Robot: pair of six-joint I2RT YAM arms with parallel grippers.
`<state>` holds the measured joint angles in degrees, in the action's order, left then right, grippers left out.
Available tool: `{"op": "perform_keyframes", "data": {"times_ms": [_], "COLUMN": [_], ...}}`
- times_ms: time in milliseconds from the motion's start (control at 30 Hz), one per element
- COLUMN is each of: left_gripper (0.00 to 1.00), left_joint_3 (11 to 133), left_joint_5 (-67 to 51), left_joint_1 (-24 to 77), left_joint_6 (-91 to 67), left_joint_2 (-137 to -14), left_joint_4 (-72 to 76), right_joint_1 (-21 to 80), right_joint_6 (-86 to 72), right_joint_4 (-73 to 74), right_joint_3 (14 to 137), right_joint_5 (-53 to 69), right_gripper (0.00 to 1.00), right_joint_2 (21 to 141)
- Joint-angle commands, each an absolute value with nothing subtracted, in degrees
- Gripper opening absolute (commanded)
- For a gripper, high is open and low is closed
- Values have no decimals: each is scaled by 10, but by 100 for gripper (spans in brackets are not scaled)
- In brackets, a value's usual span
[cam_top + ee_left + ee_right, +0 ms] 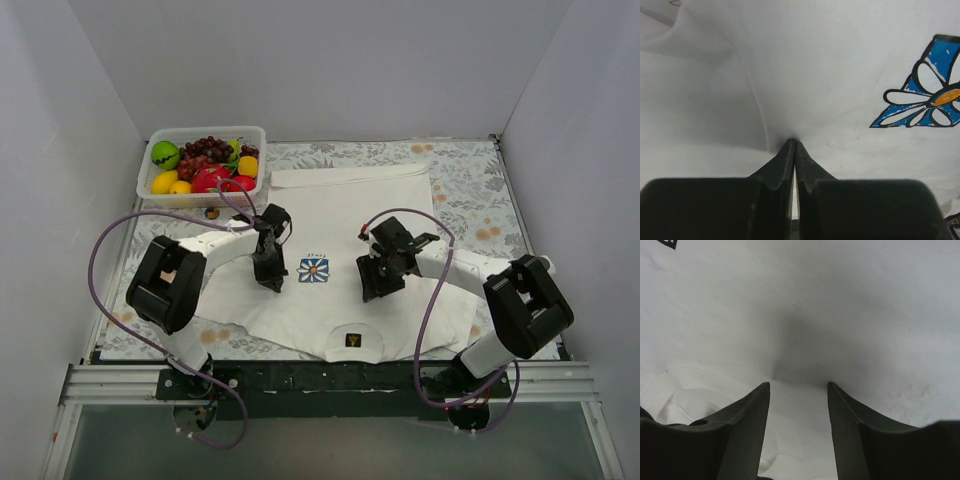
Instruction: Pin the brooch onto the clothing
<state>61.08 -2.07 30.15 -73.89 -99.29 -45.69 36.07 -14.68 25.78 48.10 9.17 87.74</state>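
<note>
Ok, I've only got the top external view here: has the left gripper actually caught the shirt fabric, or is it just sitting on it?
Observer: The left wrist view shows the left gripper shut, with a crease of the white T-shirt running up into its tips, so it looks pinched.
Operator: And the right one?
Observer: The right gripper is open, tips down at the cloth, with only white shirt showing in the gap.
Operator: Any brooch in the wrist views?
Observer: None. The left one shows just the daisy print, off to the right of the fingers.
</note>
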Motion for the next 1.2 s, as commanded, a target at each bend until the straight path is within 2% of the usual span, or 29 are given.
{"op": "perform_keyframes", "data": {"times_ms": [0,233,400,600,633,667,733,800,933,1067,1167], "left_gripper": [0,0,2,39,50,71,88,98,98,98,93], "left_joint_3": [570,589,672,742,744,746,741,737,689,641,607], "left_joint_5": [-24,-11,42,80,78,77,77,85,76,114,134], "left_joint_1": [303,303,303,280,273,265,246,227,188,153,126], "left_joint_6": [-754,-744,-722,-699,-696,-693,-682,-677,-671,-678,-672], "left_joint_2": [-977,-968,-964,-961,-961,-956,-951,-936,-890,-851,-838], "left_joint_4": [-478,-508,-521,-486,-468,-457,-423,-401,-302,-232,-187], "right_joint_1": [364,364,364,364,363,364,363,363,363,363,362], "right_joint_6": [-159,-152,-136,-133,-133,-133,-134,-135,-134,-134,-133], "right_joint_4": [275,303,298,256,251,245,229,219,207,200,198], "right_joint_3": [454,464,512,548,548,548,540,531,523,518,516], "right_joint_5": [84,70,69,84,82,79,76,73,75,72,68], "right_gripper": [58,59,59,61,61,61,61,61,62,62,61], "right_joint_2": [878,878,858,819,816,812,802,796,801,806,808]}}
